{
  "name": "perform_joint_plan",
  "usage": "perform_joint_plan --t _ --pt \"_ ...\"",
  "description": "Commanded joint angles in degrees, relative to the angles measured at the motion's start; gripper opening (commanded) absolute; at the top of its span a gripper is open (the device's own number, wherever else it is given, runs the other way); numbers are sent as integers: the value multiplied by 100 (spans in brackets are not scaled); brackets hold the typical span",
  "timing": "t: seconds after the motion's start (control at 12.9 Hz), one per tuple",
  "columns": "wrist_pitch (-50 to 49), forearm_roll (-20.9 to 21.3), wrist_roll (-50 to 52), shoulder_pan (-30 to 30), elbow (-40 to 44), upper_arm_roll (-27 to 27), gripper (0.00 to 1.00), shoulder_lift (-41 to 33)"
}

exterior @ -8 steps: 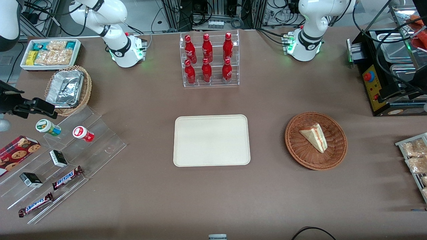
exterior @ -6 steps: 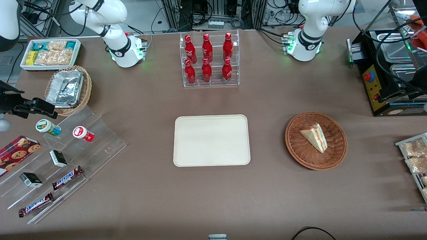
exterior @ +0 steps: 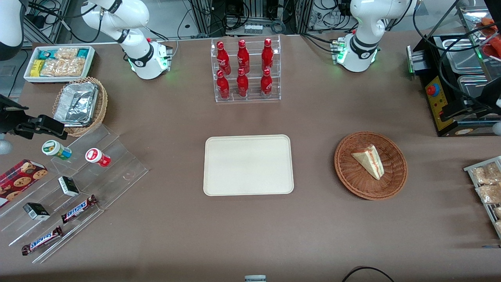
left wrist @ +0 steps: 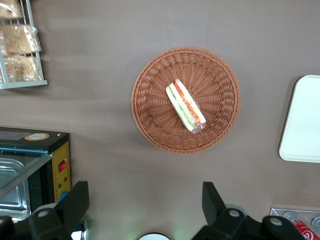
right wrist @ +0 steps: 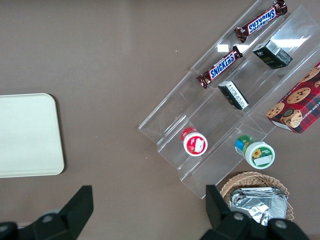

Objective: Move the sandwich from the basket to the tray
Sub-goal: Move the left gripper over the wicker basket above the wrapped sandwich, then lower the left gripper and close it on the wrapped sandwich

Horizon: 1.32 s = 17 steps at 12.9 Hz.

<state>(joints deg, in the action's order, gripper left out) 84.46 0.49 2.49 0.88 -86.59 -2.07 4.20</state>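
Observation:
The sandwich (exterior: 368, 160) (left wrist: 185, 106), a pale wedge with red-orange filling along its edge, lies in the round reddish-brown basket (exterior: 395, 184) (left wrist: 150, 120). The cream tray (exterior: 247, 165) (left wrist: 305, 120) lies flat beside the basket, toward the parked arm's end, with nothing on it. My gripper (left wrist: 145, 200) hangs high above the table, open wide. Mostly bare brown tabletop shows between its fingers (left wrist: 75, 200). It is well apart from the basket, a little farther from the front camera than it. In the front view only a dark part of the arm shows at the picture's edge.
An acrylic rack of red bottles (exterior: 243, 70) stands farther from the front camera than the tray. A black appliance with a red button (exterior: 438, 94) and a wire rack of bagged snacks (exterior: 485, 184) flank the basket toward the working arm's end. Stepped acrylic shelves (exterior: 78, 188) sit toward the parked arm's end.
The dark part of the working arm at the front view's edge has shifted slightly. Sandwich, basket and tray have not moved.

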Motion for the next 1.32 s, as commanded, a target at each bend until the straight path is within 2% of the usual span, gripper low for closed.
perform_joint_plan --t 0.0,0.16,0.7,1.24 --pt "385 56 41 18 -515 -12 100 -156" --pt "789 74 172 18 -981 -4 100 -253" --pt "2353 74 1867 -35 -2502 172 100 -473" --pt "3453 74 3072 -307 -3197 295 100 -201"
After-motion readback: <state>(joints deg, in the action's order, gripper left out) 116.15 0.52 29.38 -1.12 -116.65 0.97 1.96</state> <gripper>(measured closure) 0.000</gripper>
